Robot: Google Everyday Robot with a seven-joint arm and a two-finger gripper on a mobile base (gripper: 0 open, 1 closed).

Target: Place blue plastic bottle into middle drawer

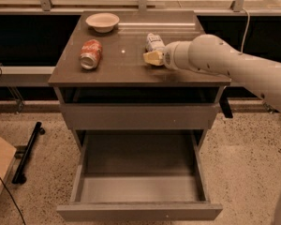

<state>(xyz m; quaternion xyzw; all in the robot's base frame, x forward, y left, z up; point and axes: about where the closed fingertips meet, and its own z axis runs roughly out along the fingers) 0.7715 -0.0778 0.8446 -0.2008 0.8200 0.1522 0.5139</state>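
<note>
The blue plastic bottle (pixel 154 41), clear with a white-and-blue label, lies on the dark tabletop (pixel 122 69) right of centre. My gripper (pixel 151 58) reaches in from the right on a white arm (pixel 215 60); its pale yellow tip sits low over the tabletop just in front of the bottle, touching or nearly touching it. The middle drawer (pixel 139 187) is pulled fully open below, with nothing on its pale grey floor.
A red soda can (pixel 91 54) lies on the left of the tabletop. A white bowl (pixel 102 21) stands at the back left. The upper drawer (pixel 139 116) is shut. A black pole (pixel 28 151) and a cardboard box (pixel 0 168) lie on the floor at left.
</note>
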